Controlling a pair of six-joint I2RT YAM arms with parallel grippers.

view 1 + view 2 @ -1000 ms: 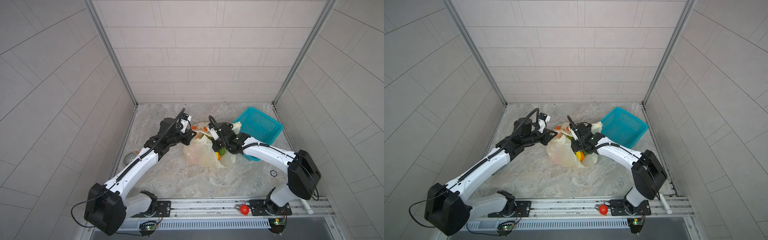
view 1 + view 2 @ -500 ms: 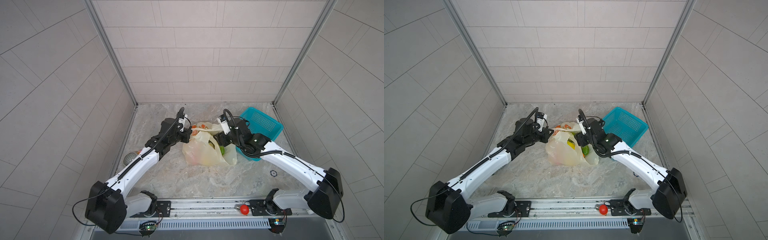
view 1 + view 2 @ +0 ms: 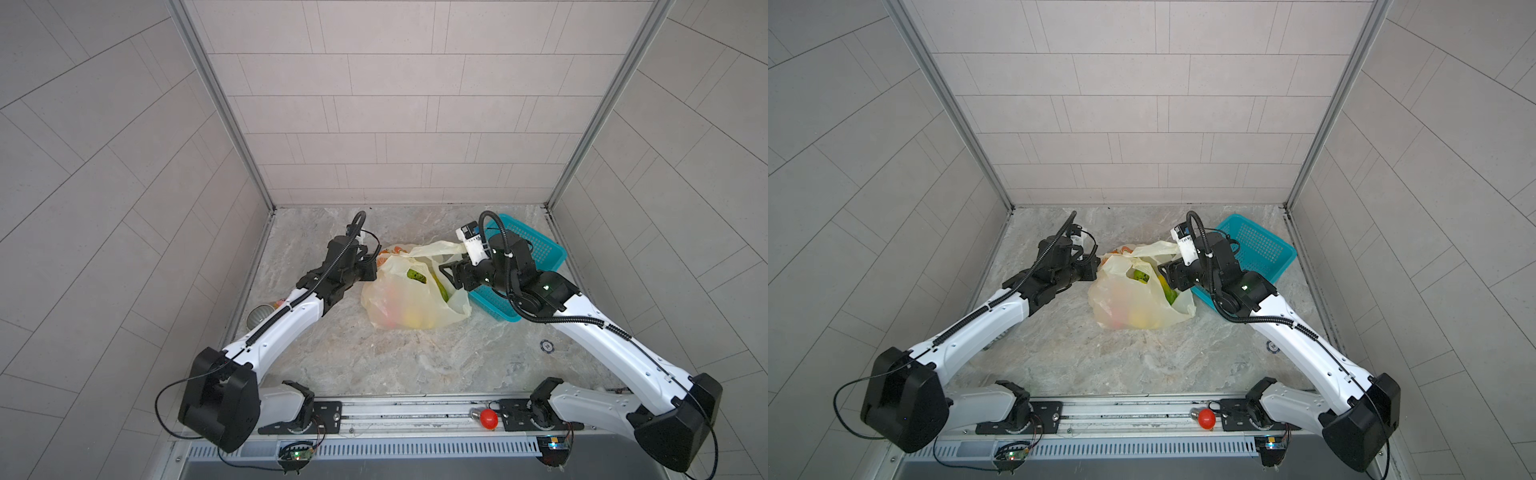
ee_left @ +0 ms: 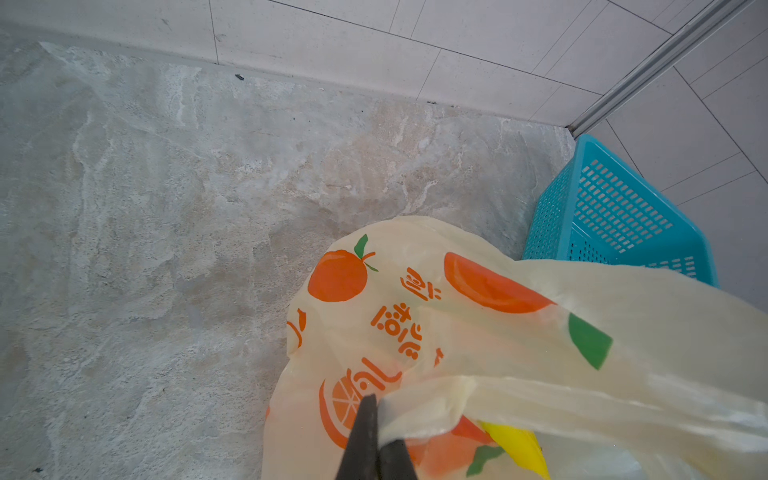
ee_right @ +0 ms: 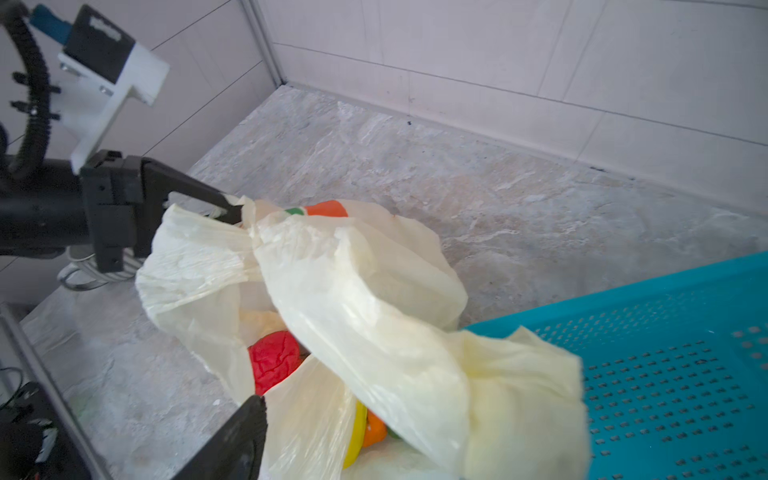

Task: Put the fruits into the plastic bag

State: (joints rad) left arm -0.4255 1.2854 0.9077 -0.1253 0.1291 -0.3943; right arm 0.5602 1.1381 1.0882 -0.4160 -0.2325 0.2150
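Pale-yellow crinkly film, printed with orange fruit pictures, is making up the plastic bag [image 3: 405, 303], which is sitting on the marbled worktop [image 3: 415, 365] near the middle, between the two arms. The fruits [image 3: 409, 319] are lying inside it. In the right wrist view a bumpy red ball [image 5: 274, 359], a yellow banana [image 5: 356, 428] and an orange fruit [image 5: 374, 430] are showing through the mouth. In both top views a green fruit [image 3: 417, 275] is peeking out.

The left gripper [image 3: 374, 266] is pinching one bunched loop handle, its fingers [image 4: 361, 436] pressed together on the film. The right gripper [image 3: 451, 274] is hanging at the bag's mouth with its fingers apart (its own wrist view is showing only one of them, the other handle draping across where the second would be).

A teal basket [image 3: 540, 253] is sitting just beside the bag, under the right arm. A red bulb [image 3: 489, 419] is lying on the front rail.
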